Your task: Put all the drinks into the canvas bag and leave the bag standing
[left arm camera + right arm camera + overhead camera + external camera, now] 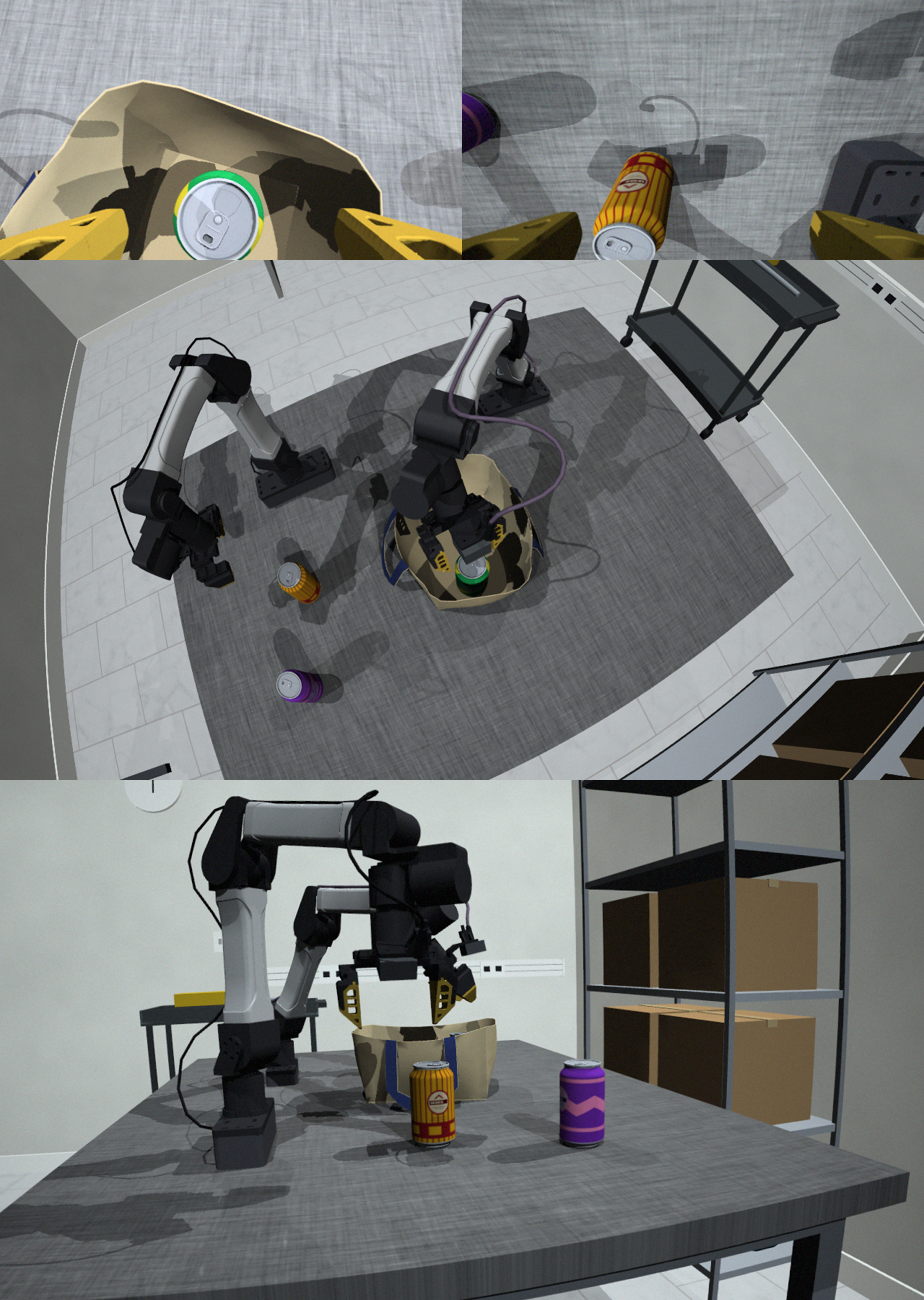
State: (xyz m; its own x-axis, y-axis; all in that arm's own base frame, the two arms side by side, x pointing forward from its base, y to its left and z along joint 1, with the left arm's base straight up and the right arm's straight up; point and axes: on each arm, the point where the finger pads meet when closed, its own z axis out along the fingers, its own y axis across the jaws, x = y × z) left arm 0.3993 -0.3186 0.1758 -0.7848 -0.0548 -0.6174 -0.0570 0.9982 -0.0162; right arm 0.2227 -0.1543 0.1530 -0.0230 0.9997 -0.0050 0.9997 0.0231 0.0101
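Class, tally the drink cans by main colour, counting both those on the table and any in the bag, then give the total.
Green: 1 can
Orange-yellow: 1 can
Purple: 1 can
Total: 3 cans

Green can (472, 578) (219, 219) inside upright bag (450, 603) (424, 1070); orange (299, 582) (432, 1104) (637, 202), purple cans (300, 686) (582, 1104) (476, 122) outside, upright.

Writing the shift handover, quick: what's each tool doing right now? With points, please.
Left tool (469, 552): open, above the green can (472, 575) (219, 219) in the bag, holding nothing.
Right tool (222, 547) (395, 1024): open, holding nothing.
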